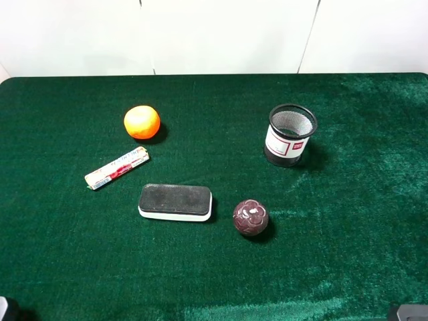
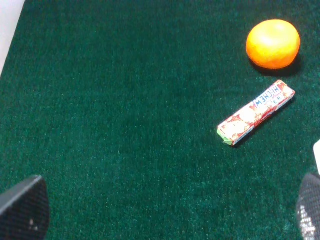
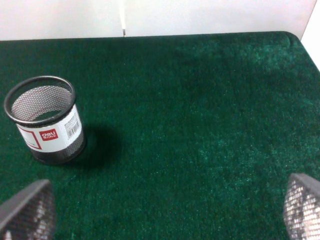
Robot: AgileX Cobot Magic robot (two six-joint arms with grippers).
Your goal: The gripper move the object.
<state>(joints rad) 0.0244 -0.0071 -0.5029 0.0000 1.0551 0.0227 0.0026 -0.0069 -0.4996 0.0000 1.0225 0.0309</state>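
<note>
The object, a dark maroon ball with a carved pattern (image 1: 251, 217), rests on the green cloth just right of the eraser in the exterior high view. It shows in neither wrist view. My left gripper (image 2: 167, 212) is open and empty, low over bare cloth near the table's front left, far from the ball. My right gripper (image 3: 165, 215) is open and empty near the front right, with the mesh cup ahead of it. In the exterior high view only slivers of the arms show at the bottom corners, one on the left (image 1: 5, 309) and one on the right (image 1: 409, 312).
An orange ball (image 1: 142, 122) (image 2: 273, 43) and a candy stick (image 1: 117, 168) (image 2: 256, 112) lie at the left. A black-topped white eraser (image 1: 175, 201) lies mid-table. A black mesh cup (image 1: 290, 134) (image 3: 46, 120) stands upright at the right. White wall panels stand behind the table's far edge.
</note>
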